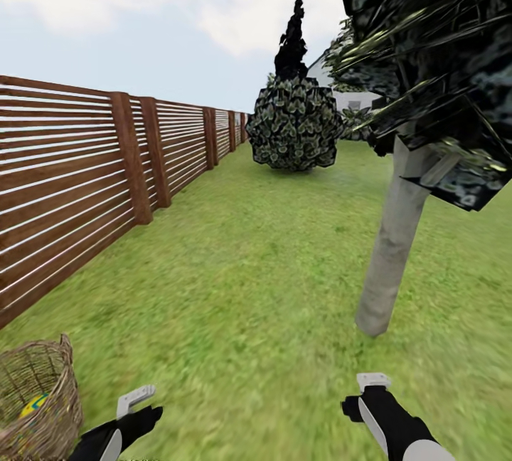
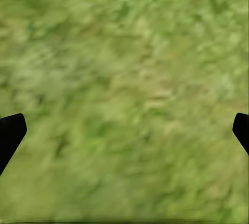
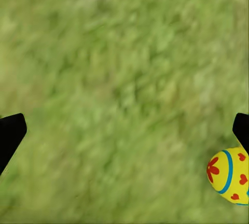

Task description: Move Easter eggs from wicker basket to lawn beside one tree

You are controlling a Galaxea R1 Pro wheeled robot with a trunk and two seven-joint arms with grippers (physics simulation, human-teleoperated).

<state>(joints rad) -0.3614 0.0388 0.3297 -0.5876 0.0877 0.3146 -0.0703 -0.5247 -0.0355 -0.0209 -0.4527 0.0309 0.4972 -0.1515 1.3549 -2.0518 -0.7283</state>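
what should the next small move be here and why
Probably reach the left tool toward the wicker basket at the robot's left: a yellow Easter egg lies inside it. Both tools look open with nothing between the fingers, the right tool hangs over lawn, and one egg already lies on the grass, near the grey-trunked tree.

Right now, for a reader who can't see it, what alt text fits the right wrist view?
One yellow Easter egg with blue stripes and red marks lies on the blurred green lawn, close beside one dark fingertip of the right claw. The claw's two fingertips sit wide apart at opposite edges, with nothing between them but grass.
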